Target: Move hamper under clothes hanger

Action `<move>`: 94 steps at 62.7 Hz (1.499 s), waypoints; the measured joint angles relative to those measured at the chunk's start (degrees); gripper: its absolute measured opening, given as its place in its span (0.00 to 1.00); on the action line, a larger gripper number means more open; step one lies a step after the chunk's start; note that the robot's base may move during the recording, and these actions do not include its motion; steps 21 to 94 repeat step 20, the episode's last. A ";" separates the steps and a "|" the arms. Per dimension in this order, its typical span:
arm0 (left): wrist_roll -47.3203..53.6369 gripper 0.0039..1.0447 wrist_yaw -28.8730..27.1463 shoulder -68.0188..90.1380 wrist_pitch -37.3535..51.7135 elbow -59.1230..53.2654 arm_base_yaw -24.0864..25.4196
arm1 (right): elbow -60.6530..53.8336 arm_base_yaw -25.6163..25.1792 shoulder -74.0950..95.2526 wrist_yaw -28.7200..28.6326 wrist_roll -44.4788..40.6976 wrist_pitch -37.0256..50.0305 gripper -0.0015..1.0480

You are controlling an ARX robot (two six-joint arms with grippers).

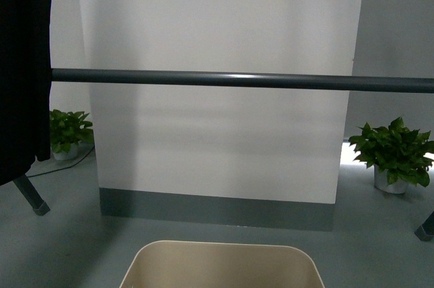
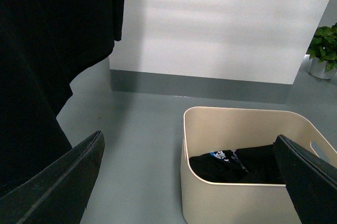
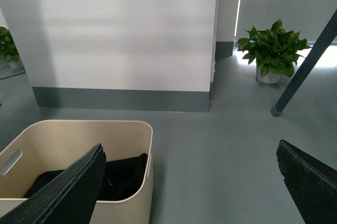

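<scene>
The beige hamper (image 1: 220, 264) stands on the grey floor at the bottom centre of the front view, just short of the clothes hanger's dark grey bar (image 1: 244, 79), which runs across above it. Dark clothes lie inside the hamper (image 2: 247, 145) (image 3: 79, 145). My left gripper (image 2: 192, 182) is open, one finger over bare floor, the other over the hamper's near side. My right gripper (image 3: 192, 182) is open too, straddling the hamper's right wall and the floor beside it. Neither arm shows in the front view.
A black garment (image 1: 24, 64) hangs from the bar's left end. Slanted rack legs (image 1: 30, 196) (image 3: 305, 60) stand at both sides. Potted plants (image 1: 393, 152) (image 1: 68, 132) flank a white panel (image 1: 217, 24) with a grey base behind the rack.
</scene>
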 joint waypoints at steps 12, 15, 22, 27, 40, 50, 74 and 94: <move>0.00 0.94 0.00 0.00 0.00 0.00 0.00 | 0.00 0.00 0.00 0.00 0.00 0.00 0.93; 0.00 0.94 -0.02 0.00 -0.02 0.00 0.00 | 0.00 0.00 0.00 0.00 0.00 0.00 0.93; 0.00 0.94 0.00 0.00 -0.02 0.00 0.00 | 0.00 0.00 0.00 0.00 0.02 0.00 0.93; 0.00 0.94 0.00 0.00 -0.02 0.00 0.00 | 0.00 0.00 0.00 0.00 0.02 0.00 0.93; 0.00 0.94 0.00 0.00 -0.02 0.00 0.00 | 0.00 0.00 0.00 0.00 0.02 0.00 0.93; 0.00 0.94 0.00 0.00 -0.02 0.00 0.00 | 0.00 0.00 0.00 0.00 0.02 0.00 0.93; 0.00 0.94 0.00 0.00 -0.02 0.00 0.00 | 0.00 0.00 0.00 0.00 0.02 0.00 0.93; 0.00 0.94 0.00 0.00 -0.02 0.00 0.00 | 0.00 0.00 0.00 0.00 0.02 0.00 0.93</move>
